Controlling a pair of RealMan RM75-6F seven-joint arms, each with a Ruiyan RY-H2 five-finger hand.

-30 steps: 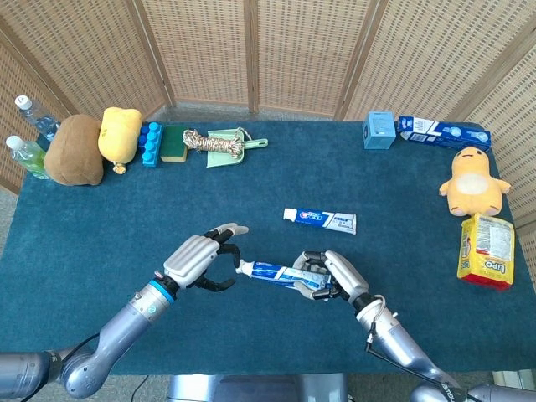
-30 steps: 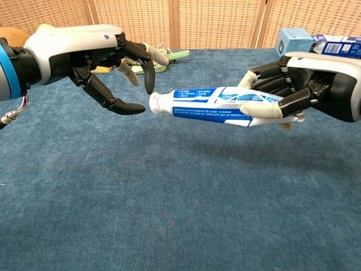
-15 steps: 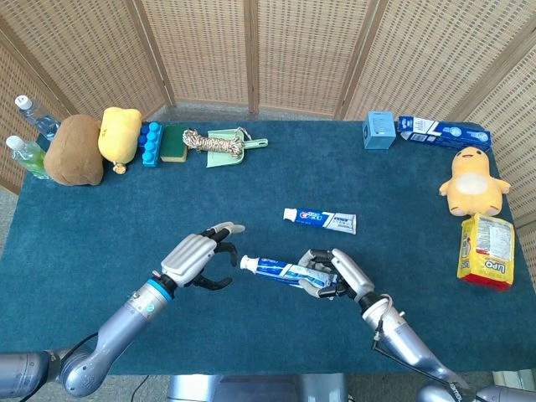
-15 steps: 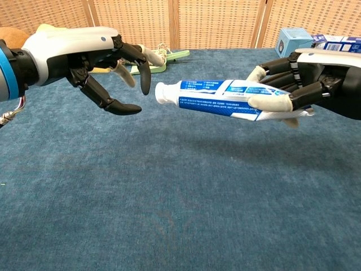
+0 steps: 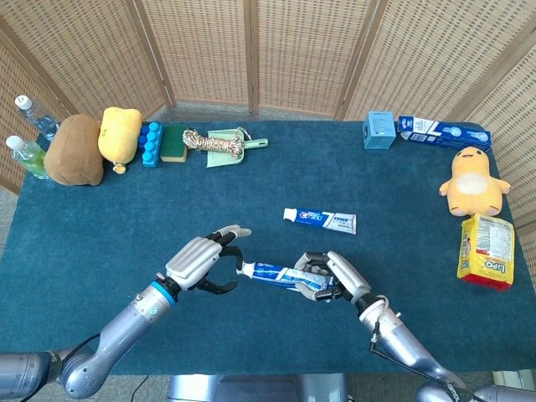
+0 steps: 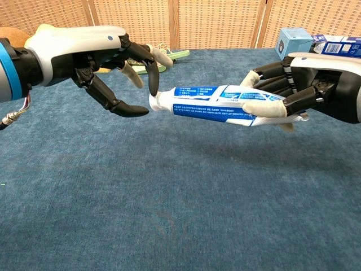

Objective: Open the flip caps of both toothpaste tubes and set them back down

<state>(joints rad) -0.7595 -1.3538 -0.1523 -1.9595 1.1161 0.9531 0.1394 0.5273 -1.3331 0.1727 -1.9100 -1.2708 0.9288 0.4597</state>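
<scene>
My right hand grips a blue-and-white toothpaste tube by its tail end and holds it level above the blue cloth. The tube's white cap points toward my left hand. That hand's fingers are spread: one fingertip touches the top of the cap, and the thumb tip sits just left of it. A second toothpaste tube lies flat on the cloth behind, cap to the left, apart from both hands.
Along the back left are two bottles, a brown plush, a yellow plush, a sponge, rope and a green dustpan. Back right holds a blue box and toothpaste carton. A duck plush and yellow packet sit at the right.
The right hand brought the tube back down and leftward, so its cap now meets the left hand's fingertip. The left hand shifted slightly toward the tube.
</scene>
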